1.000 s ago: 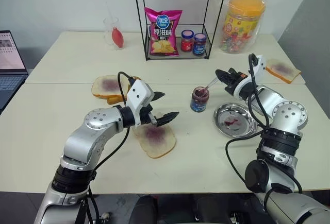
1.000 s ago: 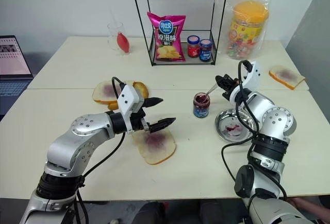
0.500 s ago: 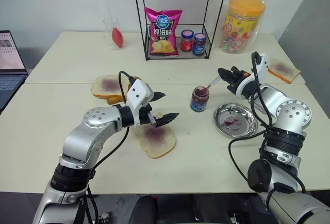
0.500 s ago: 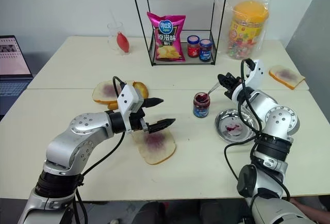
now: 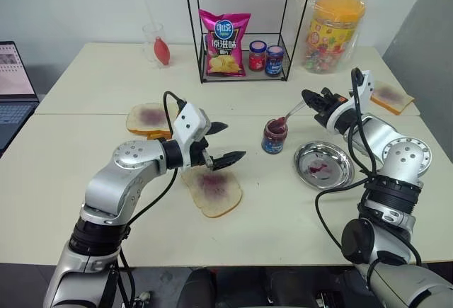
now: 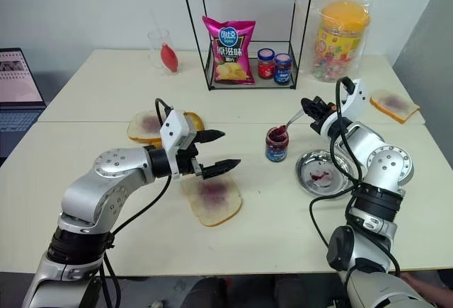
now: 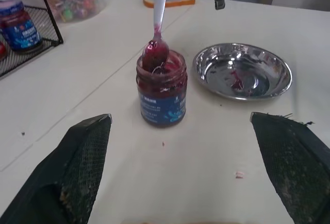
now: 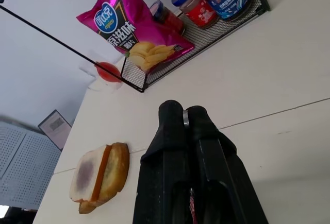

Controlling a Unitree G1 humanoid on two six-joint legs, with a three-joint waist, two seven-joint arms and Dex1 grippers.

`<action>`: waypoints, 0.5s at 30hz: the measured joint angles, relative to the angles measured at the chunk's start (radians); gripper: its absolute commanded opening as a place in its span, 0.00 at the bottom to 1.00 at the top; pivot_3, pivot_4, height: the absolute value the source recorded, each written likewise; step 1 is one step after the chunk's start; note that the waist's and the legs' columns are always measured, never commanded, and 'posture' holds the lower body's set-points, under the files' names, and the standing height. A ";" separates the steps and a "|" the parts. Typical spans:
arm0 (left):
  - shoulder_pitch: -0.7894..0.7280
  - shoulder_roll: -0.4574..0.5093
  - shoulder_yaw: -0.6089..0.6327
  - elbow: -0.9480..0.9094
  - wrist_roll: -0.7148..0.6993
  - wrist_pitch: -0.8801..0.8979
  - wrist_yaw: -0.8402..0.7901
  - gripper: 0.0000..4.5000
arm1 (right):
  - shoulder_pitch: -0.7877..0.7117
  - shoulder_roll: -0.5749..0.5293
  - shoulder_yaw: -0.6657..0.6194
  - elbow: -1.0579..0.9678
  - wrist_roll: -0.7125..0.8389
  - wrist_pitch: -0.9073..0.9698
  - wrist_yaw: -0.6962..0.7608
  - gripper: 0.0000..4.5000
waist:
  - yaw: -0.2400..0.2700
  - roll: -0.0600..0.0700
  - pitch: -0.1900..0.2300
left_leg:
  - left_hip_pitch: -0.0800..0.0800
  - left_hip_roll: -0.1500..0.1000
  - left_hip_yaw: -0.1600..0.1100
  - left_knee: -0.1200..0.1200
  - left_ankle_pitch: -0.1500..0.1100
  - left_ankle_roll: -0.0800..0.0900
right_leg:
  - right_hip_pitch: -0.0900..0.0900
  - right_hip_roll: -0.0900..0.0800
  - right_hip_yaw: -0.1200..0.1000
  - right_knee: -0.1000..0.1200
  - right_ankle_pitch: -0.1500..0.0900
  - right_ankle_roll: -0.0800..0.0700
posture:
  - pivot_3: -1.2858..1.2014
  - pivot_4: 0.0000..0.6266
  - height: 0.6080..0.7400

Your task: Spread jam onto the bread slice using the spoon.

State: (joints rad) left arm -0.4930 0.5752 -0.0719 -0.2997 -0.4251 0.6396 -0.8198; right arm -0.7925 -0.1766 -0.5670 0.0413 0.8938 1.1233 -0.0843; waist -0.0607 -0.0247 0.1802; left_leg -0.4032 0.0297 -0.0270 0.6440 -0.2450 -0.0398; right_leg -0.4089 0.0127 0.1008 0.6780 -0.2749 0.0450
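The open jar of jam (image 5: 272, 137) stands mid-table, also seen in the left wrist view (image 7: 161, 94). My right gripper (image 5: 309, 98) is shut on the handle of the spoon (image 5: 290, 113). The spoon slants down to the jar, and its jam-coated bowl (image 7: 155, 54) sits at the jar's mouth. The bread slice (image 5: 212, 189), smeared purple-red in the middle, lies flat in front of the jar to its left. My left gripper (image 5: 231, 141) hovers open well above the slice's far edge, pointing toward the jar, with nothing between its fingers (image 7: 85, 167).
A steel plate (image 5: 323, 165) with jam stains lies right of the jar. Behind stands a wire rack (image 5: 244, 25) with a chips bag and three lidded jars, and a candy tub (image 5: 333, 32). Stacked bread (image 5: 151, 119) lies left, another slice (image 5: 388, 95) far right, a laptop (image 5: 14, 85) at the left edge.
The spoon's bowl has come up a little, from inside the jar to its mouth, as my right gripper edged up and right. The left gripper has stayed almost still.
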 measured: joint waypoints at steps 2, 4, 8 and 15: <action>0.000 0.000 0.000 0.003 -0.001 0.000 -0.004 1.00 | 0.000 -0.001 -0.001 -0.001 0.009 0.000 -0.007 0.01 | -0.001 0.000 0.000 | 0.000 0.000 0.000 0.000 0.000 0.000 | -0.001 0.000 0.000 0.000 0.000 0.000 | 0.52 0.24 1.00; 0.000 0.000 0.000 0.010 -0.001 -0.002 -0.015 1.00 | 0.000 -0.007 -0.002 -0.007 0.024 0.000 -0.014 0.01 | -0.001 0.000 0.000 | 0.000 0.000 0.000 0.000 0.000 0.000 | -0.001 0.000 0.000 0.000 0.000 0.000 | 0.52 0.24 1.00; -0.002 0.001 0.000 0.029 -0.001 -0.014 -0.027 1.00 | 0.000 -0.015 -0.006 -0.031 0.040 0.000 -0.030 0.01 | -0.001 0.000 0.000 | -0.001 0.000 0.000 0.000 0.000 0.000 | -0.001 0.000 0.000 0.000 0.000 0.000 | 0.52 0.24 1.00; -0.036 -0.001 0.000 0.038 -0.004 -0.034 -0.049 1.00 | 0.023 -0.001 -0.055 -0.065 0.132 -0.001 -0.085 0.01 | 0.000 0.000 0.000 | -0.002 0.000 0.000 0.000 0.000 0.000 | -0.001 0.000 0.000 0.000 0.000 0.000 | 0.52 0.24 1.00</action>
State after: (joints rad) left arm -0.5290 0.5740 -0.0723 -0.2615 -0.4292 0.6053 -0.8685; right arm -0.7690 -0.1774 -0.6223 -0.0234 1.0262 1.1227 -0.1698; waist -0.0610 -0.0246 0.1803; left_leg -0.4050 0.0299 -0.0274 0.6436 -0.2450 -0.0398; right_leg -0.4103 0.0128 0.1003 0.6777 -0.2750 0.0445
